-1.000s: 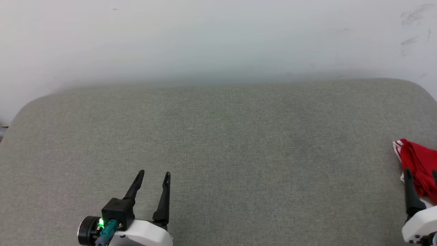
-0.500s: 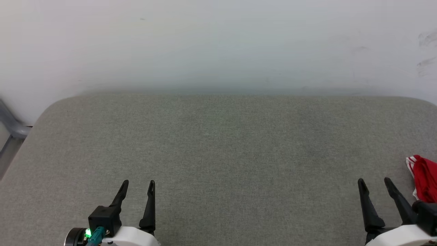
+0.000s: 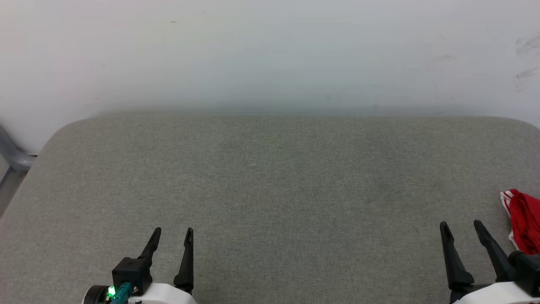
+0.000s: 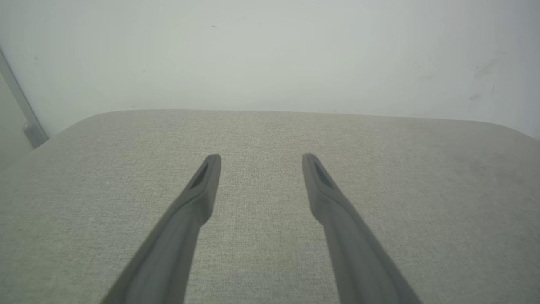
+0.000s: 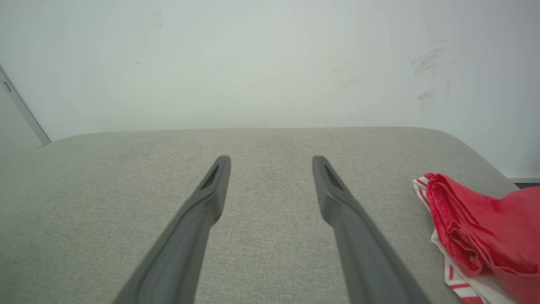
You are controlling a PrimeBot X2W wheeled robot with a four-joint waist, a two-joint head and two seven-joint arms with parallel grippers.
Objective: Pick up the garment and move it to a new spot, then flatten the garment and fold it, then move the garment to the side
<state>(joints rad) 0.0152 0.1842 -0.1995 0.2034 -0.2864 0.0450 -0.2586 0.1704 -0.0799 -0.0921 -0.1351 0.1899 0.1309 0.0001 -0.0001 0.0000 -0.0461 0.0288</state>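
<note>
The garment (image 3: 525,220) is a bunched red cloth with white and red-striped trim, lying at the far right edge of the grey padded surface (image 3: 278,177); most of it is cut off by the frame. In the right wrist view the garment (image 5: 476,232) lies to the right of the fingers, apart from them. My right gripper (image 3: 461,226) is open and empty at the lower right, just left of the garment. My left gripper (image 3: 173,233) is open and empty at the lower left. In each wrist view the fingers, left (image 4: 261,157) and right (image 5: 271,159), stand wide apart over bare fabric.
A pale wall (image 3: 270,50) rises right behind the padded surface, with dark scuffs at the upper right. A grey metal bar (image 3: 12,158) stands off the surface's left edge. The surface has rounded far corners.
The head view has swung between one second ago and now, and both fingers of the right gripper are now in the picture. My right gripper has drawn back off the garment and stands left of it.
</note>
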